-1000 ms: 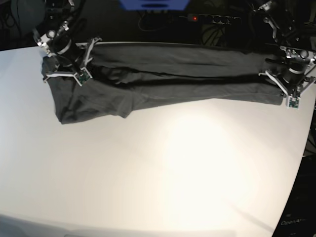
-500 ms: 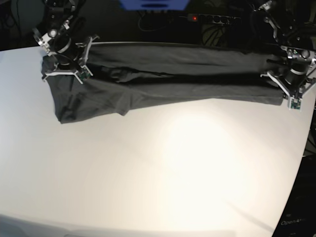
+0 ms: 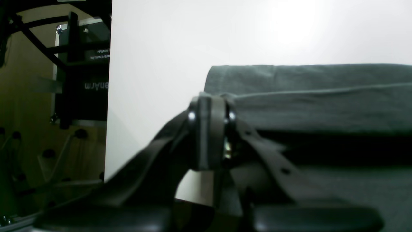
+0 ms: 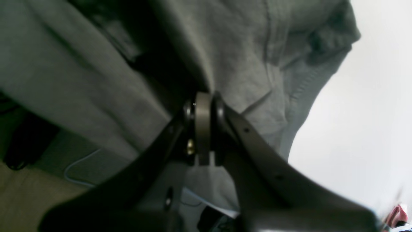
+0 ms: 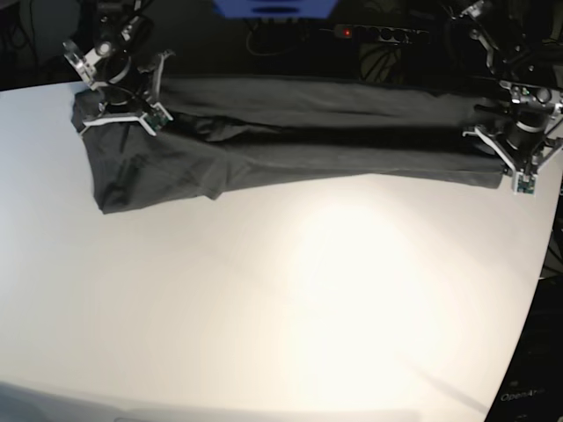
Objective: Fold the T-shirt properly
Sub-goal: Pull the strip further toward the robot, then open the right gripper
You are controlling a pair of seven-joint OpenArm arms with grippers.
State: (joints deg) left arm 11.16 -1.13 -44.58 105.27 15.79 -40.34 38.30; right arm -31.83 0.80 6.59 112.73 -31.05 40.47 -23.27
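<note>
The dark grey T-shirt (image 5: 308, 132) lies stretched into a long folded band across the back of the white table (image 5: 308, 308). My right gripper (image 5: 123, 110) is at its left end in the base view. In the right wrist view this gripper (image 4: 202, 96) is shut, with wrinkled T-shirt (image 4: 96, 64) fabric pinched at its tips. My left gripper (image 5: 494, 141) is at the band's right end. Seen from the left wrist, that gripper (image 3: 210, 103) is shut on the corner edge of the T-shirt (image 3: 322, 96).
A power strip (image 5: 374, 33) with a red light and a blue object (image 5: 274, 7) sit behind the table. The table's curved right edge (image 5: 545, 246) runs close to my left arm. A black stand (image 3: 80, 80) stands beyond that edge.
My right gripper has shut on the shirt's left end. The left arm has stayed in place.
</note>
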